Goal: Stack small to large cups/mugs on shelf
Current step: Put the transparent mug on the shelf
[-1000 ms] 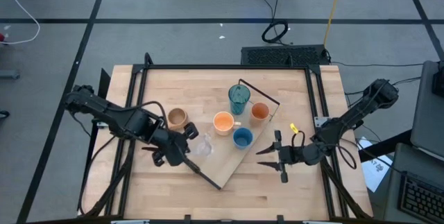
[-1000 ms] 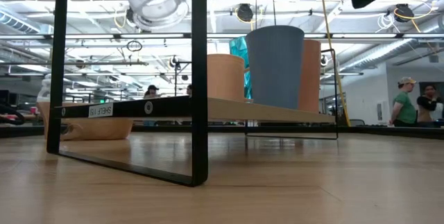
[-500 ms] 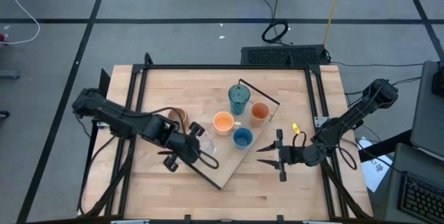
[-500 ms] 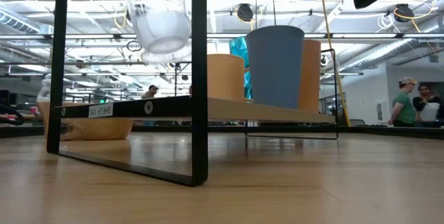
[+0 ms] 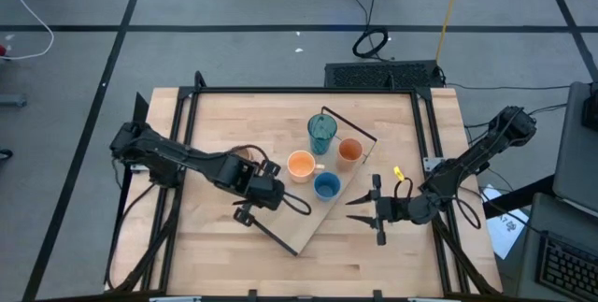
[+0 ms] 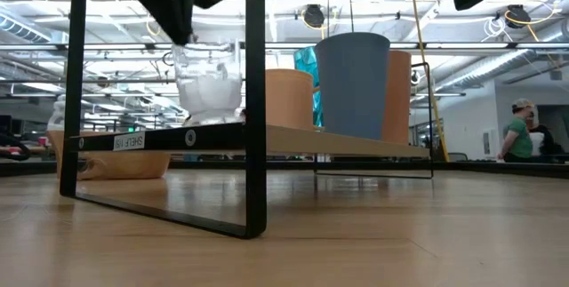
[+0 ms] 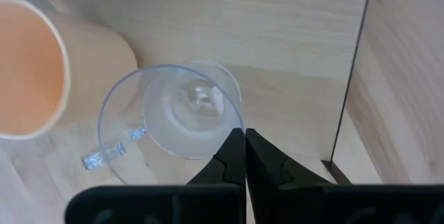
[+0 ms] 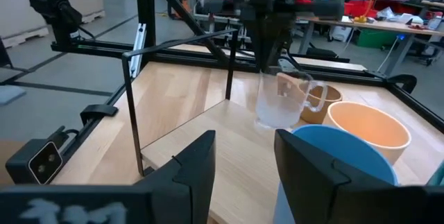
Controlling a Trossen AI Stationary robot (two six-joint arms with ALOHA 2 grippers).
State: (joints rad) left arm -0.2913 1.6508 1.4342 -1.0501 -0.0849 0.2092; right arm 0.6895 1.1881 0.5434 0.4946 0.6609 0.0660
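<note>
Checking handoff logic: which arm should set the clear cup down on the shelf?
Left. The left gripper is shut on the clear cup's rim, holding it at the shelf. The right gripper waits open on the shelf's other side, holding nothing.

Robotics lab or workshop: concrete floor (image 5: 234, 3) with cables, ceiling lights (image 6: 313, 13), workbenches (image 8: 388, 26), people behind (image 6: 517, 140).

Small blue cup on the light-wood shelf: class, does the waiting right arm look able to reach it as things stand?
Probably yes: the right gripper is open beside the shelf, nothing between it and the small blue cup.
</note>
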